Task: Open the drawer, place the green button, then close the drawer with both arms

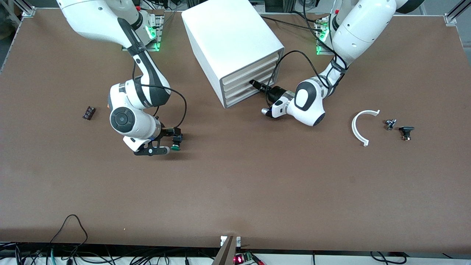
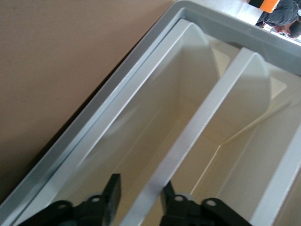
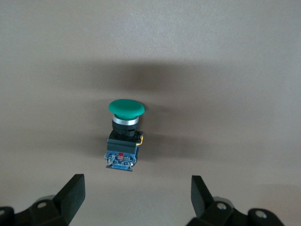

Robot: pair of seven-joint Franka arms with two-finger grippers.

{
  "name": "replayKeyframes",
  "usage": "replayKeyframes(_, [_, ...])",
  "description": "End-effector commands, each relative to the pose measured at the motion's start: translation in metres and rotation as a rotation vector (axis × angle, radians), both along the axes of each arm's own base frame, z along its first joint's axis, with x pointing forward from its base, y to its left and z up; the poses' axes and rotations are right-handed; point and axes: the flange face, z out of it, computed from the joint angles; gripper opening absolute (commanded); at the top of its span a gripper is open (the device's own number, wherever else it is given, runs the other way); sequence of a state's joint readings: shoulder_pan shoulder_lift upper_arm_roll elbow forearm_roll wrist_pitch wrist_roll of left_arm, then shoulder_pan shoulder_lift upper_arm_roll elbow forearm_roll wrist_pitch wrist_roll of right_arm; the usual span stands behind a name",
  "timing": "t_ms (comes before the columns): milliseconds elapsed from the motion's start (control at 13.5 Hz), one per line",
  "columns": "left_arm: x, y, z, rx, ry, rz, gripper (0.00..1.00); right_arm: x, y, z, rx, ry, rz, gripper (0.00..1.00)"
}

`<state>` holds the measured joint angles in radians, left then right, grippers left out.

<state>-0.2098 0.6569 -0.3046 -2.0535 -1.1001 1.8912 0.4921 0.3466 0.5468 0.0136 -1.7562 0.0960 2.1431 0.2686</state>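
The button (image 1: 176, 144), green cap on a black and blue body, lies on its side on the brown table toward the right arm's end. My right gripper (image 1: 172, 140) is above the button, open wide, and holds nothing. In the right wrist view the button (image 3: 123, 134) lies just ahead of the open gripper (image 3: 138, 193). My left gripper (image 1: 254, 84) is at the front of the white cabinet (image 1: 232, 40), at a drawer (image 1: 239, 84) in the middle of the stack. In the left wrist view its fingers (image 2: 113, 193) straddle a white drawer lip (image 2: 207, 117) with a gap on one side. All the drawers look shut.
A white curved strip (image 1: 362, 127) and two small black parts (image 1: 390, 124) (image 1: 406, 131) lie toward the left arm's end. A small dark part (image 1: 88, 112) lies near the right arm's end of the table. Cables hang at the table's near edge.
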Motion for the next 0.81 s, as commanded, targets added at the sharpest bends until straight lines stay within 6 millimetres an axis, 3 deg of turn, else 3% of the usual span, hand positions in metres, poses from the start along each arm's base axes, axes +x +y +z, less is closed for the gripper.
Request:
replayKeyframes(0, [0.010, 0.017, -0.001, 0.032, -0.094, -0.024, 0.00, -0.002, 0.008, -0.013, -0.001, -0.013, -0.030, 1.00])
replayKeyframes(370, [0.102, 0.085, 0.025, 0.132, -0.171, 0.148, 0.00, 0.002, 0.009, -0.041, 0.004, -0.045, -0.039, 1.00])
replayKeyframes(593, [0.122, 0.103, 0.035, 0.140, -0.200, 0.193, 0.00, -0.001, 0.015, -0.055, 0.003, -0.045, -0.032, 1.00])
replayKeyframes(667, [0.125, 0.104, 0.041, 0.138, -0.210, 0.198, 0.92, -0.001, 0.016, -0.056, 0.005, -0.050, -0.033, 1.00])
replayKeyframes(741, [0.132, 0.107, 0.054, 0.144, -0.244, 0.217, 1.00, -0.002, 0.017, -0.057, 0.003, -0.048, -0.037, 0.99])
